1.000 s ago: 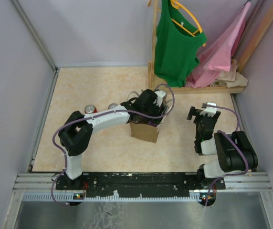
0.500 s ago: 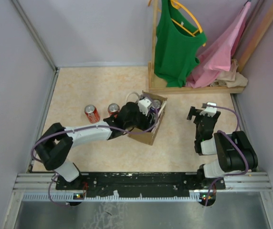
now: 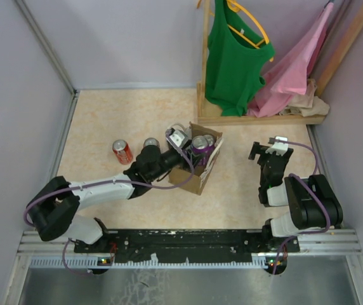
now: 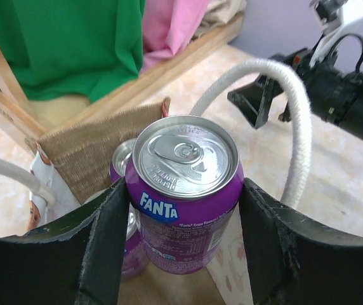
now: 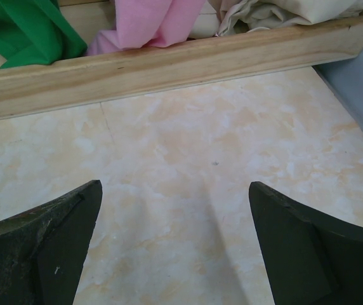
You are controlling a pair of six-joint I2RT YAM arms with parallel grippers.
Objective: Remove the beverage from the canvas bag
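The tan canvas bag stands mid-table, tilted, its mouth open. My left gripper is shut on a purple Fanta can and holds it upright at the bag's mouth. In the left wrist view the can sits between both fingers, with the bag's woven wall behind it, a white looped handle to the right and a second purple can lower down inside. My right gripper is open and empty, right of the bag; its wrist view shows bare tabletop with the wooden rack base and green and pink cloth behind it.
A red can and a silver-topped can stand on the table left of the bag. A wooden rack base with a green shirt and pink cloth is at the back right. Walls close in both sides.
My left gripper has pulled back out of the bag toward the near left, bringing the purple can up to the mouth. The bag has tilted. The right arm has not moved.
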